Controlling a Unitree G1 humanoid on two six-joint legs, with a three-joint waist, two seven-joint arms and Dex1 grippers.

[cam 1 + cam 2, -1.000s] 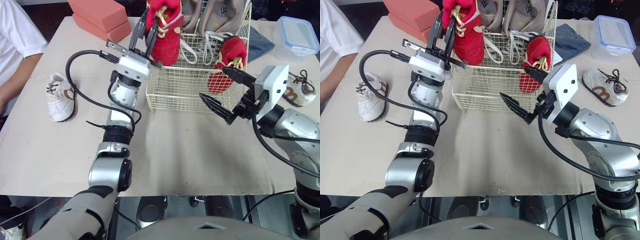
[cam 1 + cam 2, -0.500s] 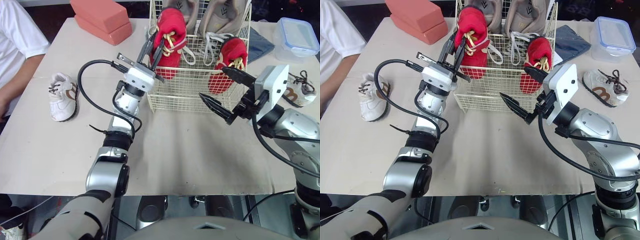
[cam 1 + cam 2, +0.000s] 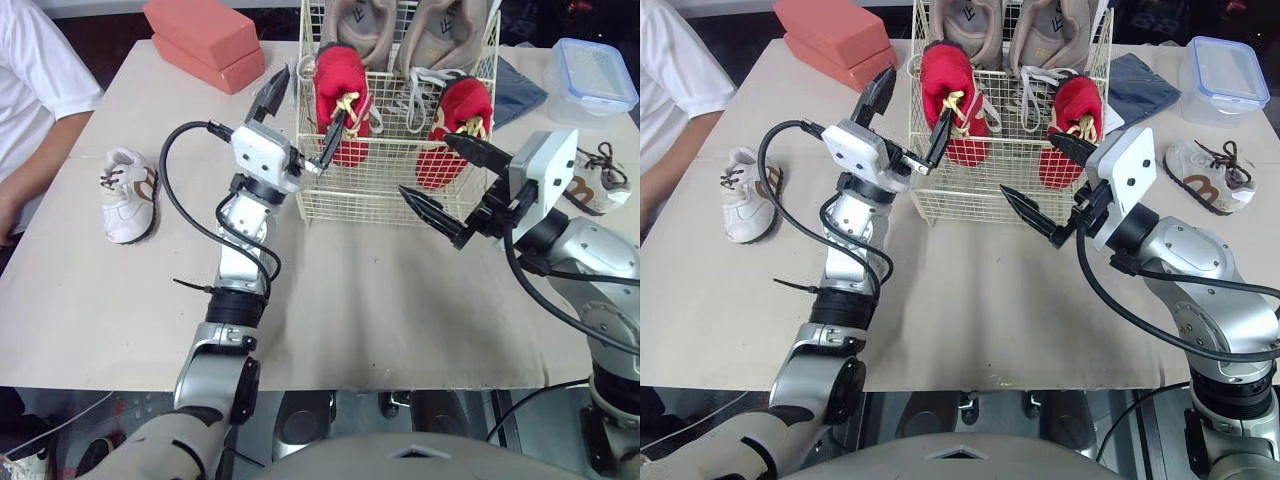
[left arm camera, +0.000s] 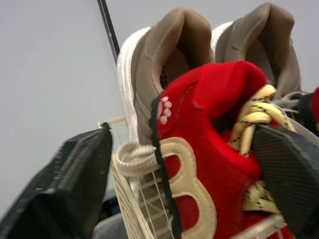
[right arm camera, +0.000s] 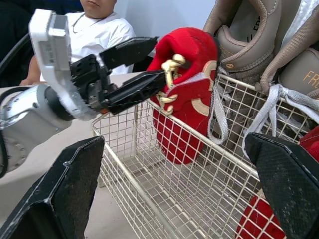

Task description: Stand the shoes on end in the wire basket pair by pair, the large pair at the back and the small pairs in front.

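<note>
The left gripper (image 3: 312, 95) had let go of the red shoe (image 3: 348, 85). A few seconds ago it held the shoe above the basket (image 3: 350, 195). Now its fingers stood apart, one outside the left wall and one by the laces. The shoe stood on end at front left, beside its mate (image 3: 455, 125) and before the beige pair (image 3: 365, 20). The right gripper (image 3: 425, 165), fingers apart, had not moved. The left white shoe (image 3: 125, 195) and right white shoe (image 3: 595, 180) remained outside, so I judged them next.

Beige table (image 3: 380, 300) spans the scene; matte top, straight near edge. Floor (image 3: 110, 25) past the far left corner reads dark. Left wrist view: plain pale grey wall (image 4: 50, 64) behind. Person in a white shirt (image 3: 30, 80) at the left side.
</note>
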